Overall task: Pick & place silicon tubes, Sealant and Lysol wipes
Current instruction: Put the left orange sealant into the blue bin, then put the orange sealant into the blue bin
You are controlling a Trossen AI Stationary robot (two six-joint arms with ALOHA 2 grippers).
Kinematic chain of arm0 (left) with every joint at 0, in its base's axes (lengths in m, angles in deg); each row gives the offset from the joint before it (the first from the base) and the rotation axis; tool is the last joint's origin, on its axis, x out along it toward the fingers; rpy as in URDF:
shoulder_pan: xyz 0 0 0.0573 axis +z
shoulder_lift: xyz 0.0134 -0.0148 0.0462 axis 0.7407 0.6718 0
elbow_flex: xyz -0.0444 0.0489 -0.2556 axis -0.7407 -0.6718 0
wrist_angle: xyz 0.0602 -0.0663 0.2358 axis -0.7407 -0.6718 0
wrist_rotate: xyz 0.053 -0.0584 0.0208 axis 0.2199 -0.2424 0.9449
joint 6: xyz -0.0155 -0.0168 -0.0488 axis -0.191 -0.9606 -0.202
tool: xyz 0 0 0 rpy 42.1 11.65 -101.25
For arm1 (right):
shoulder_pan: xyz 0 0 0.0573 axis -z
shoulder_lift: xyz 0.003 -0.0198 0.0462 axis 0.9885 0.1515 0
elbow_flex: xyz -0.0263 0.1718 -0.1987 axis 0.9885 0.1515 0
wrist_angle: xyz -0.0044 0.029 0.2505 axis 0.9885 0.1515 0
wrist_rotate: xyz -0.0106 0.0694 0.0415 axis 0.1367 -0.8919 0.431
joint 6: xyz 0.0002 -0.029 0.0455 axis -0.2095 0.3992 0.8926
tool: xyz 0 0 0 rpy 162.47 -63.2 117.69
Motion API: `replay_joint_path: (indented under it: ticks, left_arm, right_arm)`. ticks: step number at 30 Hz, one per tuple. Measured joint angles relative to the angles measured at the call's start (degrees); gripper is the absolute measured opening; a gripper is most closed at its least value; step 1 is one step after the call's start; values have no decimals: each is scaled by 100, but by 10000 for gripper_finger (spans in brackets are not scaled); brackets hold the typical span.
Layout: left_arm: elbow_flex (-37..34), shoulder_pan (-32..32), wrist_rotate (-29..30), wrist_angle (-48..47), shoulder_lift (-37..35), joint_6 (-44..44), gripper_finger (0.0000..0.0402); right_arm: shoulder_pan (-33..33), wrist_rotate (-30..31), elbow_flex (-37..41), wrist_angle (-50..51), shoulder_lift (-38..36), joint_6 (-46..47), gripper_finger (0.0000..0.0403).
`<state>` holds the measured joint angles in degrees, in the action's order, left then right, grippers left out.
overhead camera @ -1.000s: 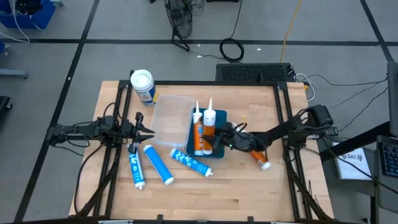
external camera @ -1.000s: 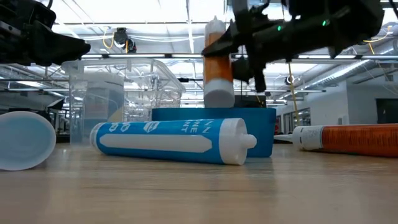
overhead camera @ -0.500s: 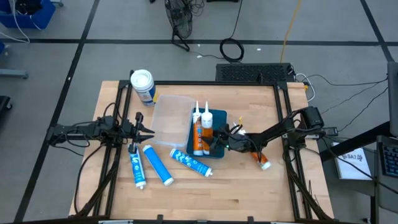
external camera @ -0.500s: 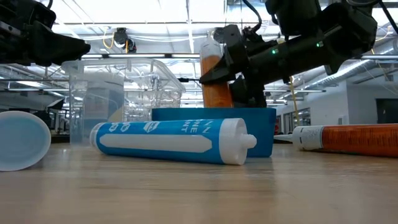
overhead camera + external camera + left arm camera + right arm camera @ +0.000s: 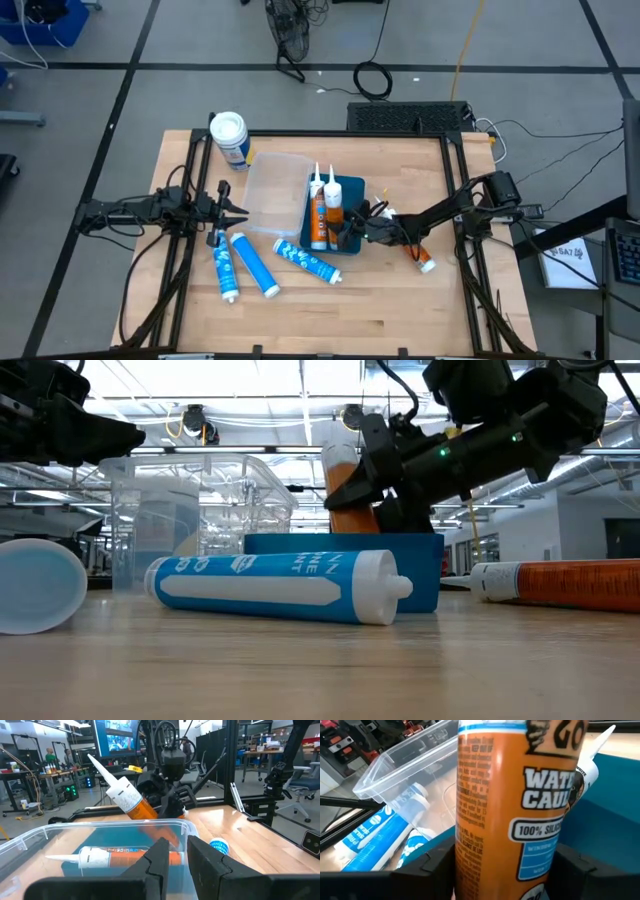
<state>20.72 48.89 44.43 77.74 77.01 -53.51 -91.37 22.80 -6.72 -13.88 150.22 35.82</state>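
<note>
My right gripper (image 5: 352, 228) is shut on an orange sealant cartridge (image 5: 335, 205) over the blue tray (image 5: 352, 188). A second orange cartridge (image 5: 318, 215) lies in the tray. Three blue-and-white tubes (image 5: 222, 268) (image 5: 255, 263) (image 5: 308, 262) lie on their sides on the table's near part. Another orange cartridge (image 5: 418, 253) lies to the tray's right. The Lysol wipes canister (image 5: 229, 138) stands at the far left corner. My left gripper (image 5: 238, 210) is slightly open and empty, left of the clear container (image 5: 275, 190). My right gripper pinches the orange cartridge's body (image 5: 505, 845), toward its base end, between its two fingers (image 5: 432, 865). The fingers come from the table's right, about level, and lie across the cartridge. The cartridge is tilted, nozzle (image 5: 97, 762) up; its lower end sits behind the tray's wall (image 5: 340, 550).
The clear plastic container (image 5: 190, 520) stands against the blue tray's left side. The blue tubes lie between the tray and the table's near edge. Bare wood shows along the near edge (image 5: 380, 320) and at the far right (image 5: 410, 165).
My right gripper has gone down toward the blue tray with the orange cartridge. The cartridge stood upright above the tray; it is now lower, tipped, with its base end inside the tray.
</note>
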Motion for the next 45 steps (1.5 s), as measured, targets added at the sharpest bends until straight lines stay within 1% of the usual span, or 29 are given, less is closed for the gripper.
replay_joint_path:
  ticks: [4,8,22,25,29,33,36,39,42,45]
  left_arm:
    - [0,-1,0,2,-1,-1,76]
    - [1,0,0,2,-2,-2,76]
    - [0,-2,0,3,-1,-2,76]
    - [1,-2,0,2,-2,-2,76]
    - [0,-2,0,2,-1,-1,76]
    - [0,0,0,2,-2,-2,76]
    - [0,0,0,4,0,-2,76]
    - [2,0,0,2,0,-2,76]
    - [0,0,0,2,0,-2,76]
    - [0,-1,0,2,-2,0,76]
  right_arm:
    - [0,8,-4,-23,-2,17,279]
    - [0,35,-4,-20,-8,-24,297]
    - [0,2,-4,-83,-7,-225,287]
    - [0,-6,-4,-84,-7,-451,287]
    - [0,-473,-4,-98,-132,-915,286]
    - [-4,-911,-12,27,-453,-1475,285]
    - [11,-895,-262,702,-808,-1909,284]
    - [196,-902,-1015,2031,-1055,-2412,272]
    - [355,-967,-1810,3463,-1093,-2588,243]
    - [361,-1448,-2206,4563,-1093,-2561,198]
